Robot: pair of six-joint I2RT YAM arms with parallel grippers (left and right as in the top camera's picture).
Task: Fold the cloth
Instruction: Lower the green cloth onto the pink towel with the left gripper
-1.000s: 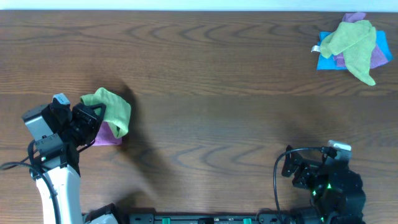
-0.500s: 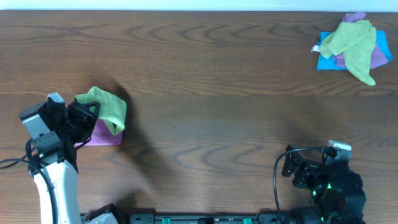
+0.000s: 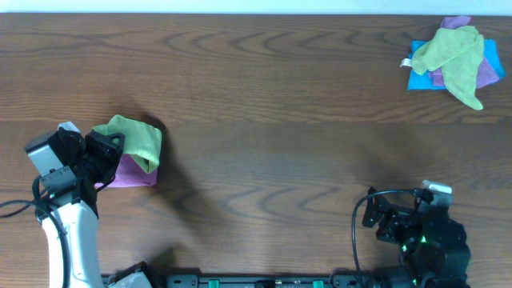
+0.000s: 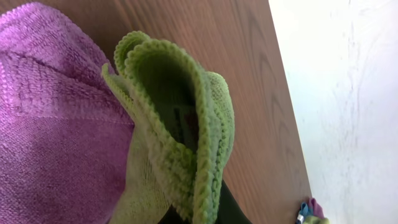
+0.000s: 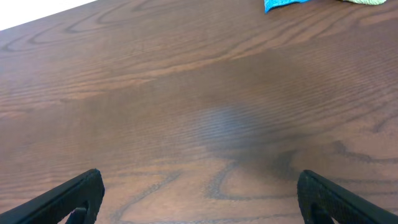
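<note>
Overhead view of a dark wooden table (image 3: 280,96) with two robot arms that I am running remotely from the near edge.

My left gripper (image 3: 110,148) sits at the left side of the table, jaws clamped on a bunched edge of a green cloth (image 3: 138,138). The cloth spreads away from the fingers toward the right and lies partly over a purple cloth (image 3: 134,174), which shows below it as a flat strip on the table.

In the left wrist view, the green cloth (image 4: 180,124) fills the middle of the frame. Its stitched hem curls into a loose, open loop, with several layers gathered together toward the bottom, where a dark sliver of the gripper shows beneath them. The purple cloth (image 4: 56,124) lies to the left, its plush surface touching the green one along one side. I cannot tell whether the green cloth is raised off the purple one or resting on it.

My right gripper (image 5: 199,186) hovers well above bare wood near the table's front right. Its jaws stand wide apart with nothing between them, and the two dark fingertips (image 5: 74,196) sit at the lower corners of the right wrist view.

In the far right corner, well apart from both arms, is a small pile of cloths (image 3: 453,54): a crumpled green one on top of purple and blue ones.
</note>
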